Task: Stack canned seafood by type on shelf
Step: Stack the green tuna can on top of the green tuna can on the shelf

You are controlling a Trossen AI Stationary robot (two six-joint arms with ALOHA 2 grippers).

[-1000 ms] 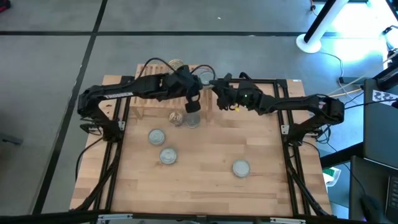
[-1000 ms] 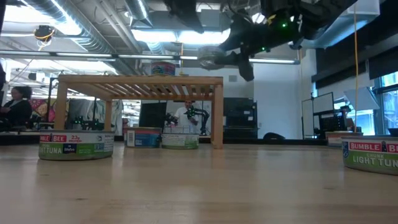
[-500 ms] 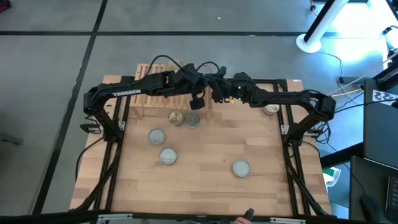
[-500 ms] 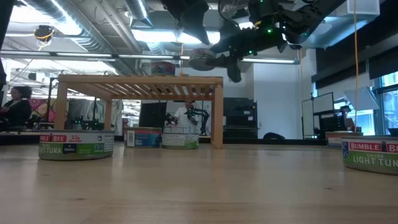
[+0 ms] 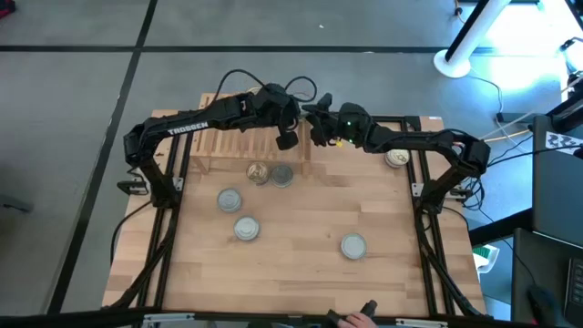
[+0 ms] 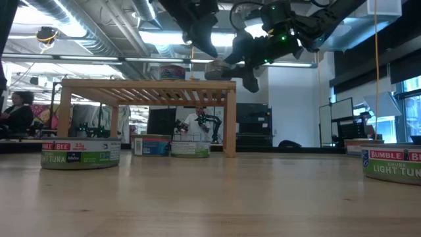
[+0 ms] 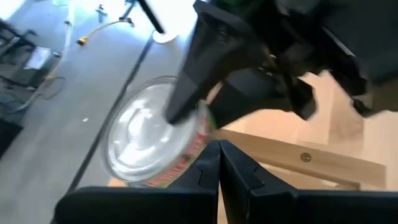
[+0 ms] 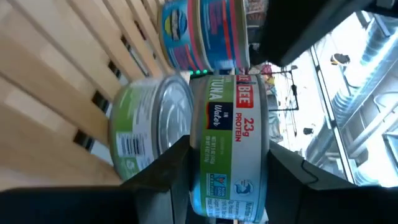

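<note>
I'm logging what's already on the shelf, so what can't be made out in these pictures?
High view: both arms cover most of the shelf top, so what sits there cannot be counted.
Low view: the rightmost can is cut off by the picture's edge.
Left wrist view: the held can in the right gripper is blurred; its label is unreadable.

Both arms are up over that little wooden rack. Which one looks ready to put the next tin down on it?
The right one, probably. The right gripper holds a green-label tuna can just above a matching can on the shelf. The left gripper is shut, with nothing in it.
</note>
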